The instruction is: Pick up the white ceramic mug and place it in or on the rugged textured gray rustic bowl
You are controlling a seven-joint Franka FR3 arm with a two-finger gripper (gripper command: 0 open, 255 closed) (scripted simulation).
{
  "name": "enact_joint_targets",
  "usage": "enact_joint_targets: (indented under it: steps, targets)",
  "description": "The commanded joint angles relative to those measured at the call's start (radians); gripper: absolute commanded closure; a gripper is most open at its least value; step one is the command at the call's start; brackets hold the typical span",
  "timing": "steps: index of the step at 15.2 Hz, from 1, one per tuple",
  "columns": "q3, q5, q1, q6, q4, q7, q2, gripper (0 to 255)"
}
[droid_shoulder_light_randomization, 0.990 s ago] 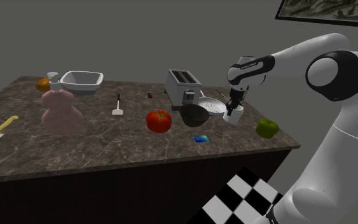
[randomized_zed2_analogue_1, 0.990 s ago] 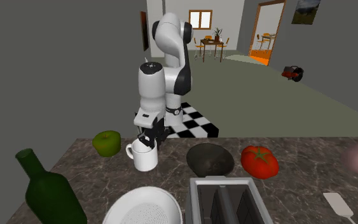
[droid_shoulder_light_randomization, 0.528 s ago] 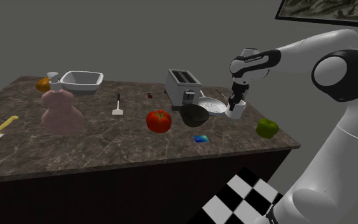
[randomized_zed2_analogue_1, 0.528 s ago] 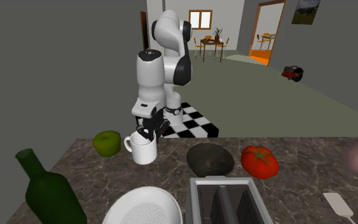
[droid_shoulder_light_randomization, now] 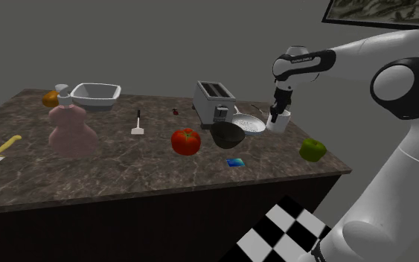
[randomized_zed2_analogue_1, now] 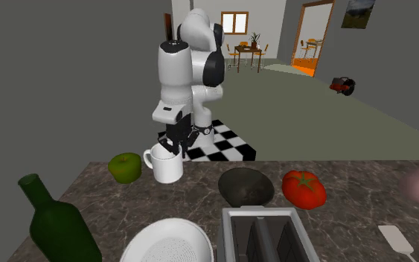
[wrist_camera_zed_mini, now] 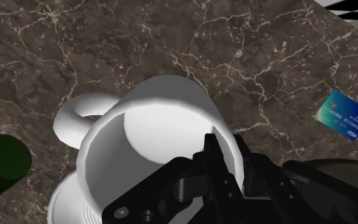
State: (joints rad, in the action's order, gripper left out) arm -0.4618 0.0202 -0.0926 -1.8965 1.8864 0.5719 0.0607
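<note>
— Where is the claw [droid_shoulder_light_randomization: 280, 112]?

— Up over the surface [droid_shoulder_light_randomization: 126, 171], at its right end in the shoulder view. It is clenched on the white mug [droid_shoulder_light_randomization: 278, 123]. In the wrist view, one black finger sits inside the cup and one sits outside. They pinch the wall between them (the handle sticks out on the other side).

— Is the mug off the surface?

— I think so. In the shoulder view it seems to hang a bit above the dark top, with the claw pointing down into it. So the picking-up part looks done.

— And the bowl?

— The gray bowl [droid_shoulder_light_randomization: 228, 135] is dark and rough, and nothing is in it. It sits near the mug, toward the shoulder view's left. A white strainer [droid_shoulder_light_randomization: 248, 123] lies between them, a little behind. In the second exterior view the bowl is to the mug's right, next to the tomato [randomized_zed2_analogue_1: 304, 187].

— What else is close?

— A green apple [droid_shoulder_light_randomization: 312, 149] sits on the mug's other side. A little blue card [droid_shoulder_light_randomization: 235, 162] lies in front of the bowl.

— So what is left?

— The mug has to go sideways over the bowl and come down into it. Then the claw must let go. The apple is away from that path, so I guess only the bowl's rim needs care.
</note>
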Motion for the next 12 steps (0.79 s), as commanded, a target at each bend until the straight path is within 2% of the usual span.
enact_joint_targets:
  steps: [1, 8, 12]
  targets:
    - [0.000, 0.003, 0.001, 0.028, -0.021, -0.001, -0.008, 255]
    - [0.000, 0.008, 0.002, 0.112, -0.096, -0.001, -0.019, 255]
    - [0.044, 0.002, 0.049, 0.130, -0.118, -0.090, -0.010, 255]
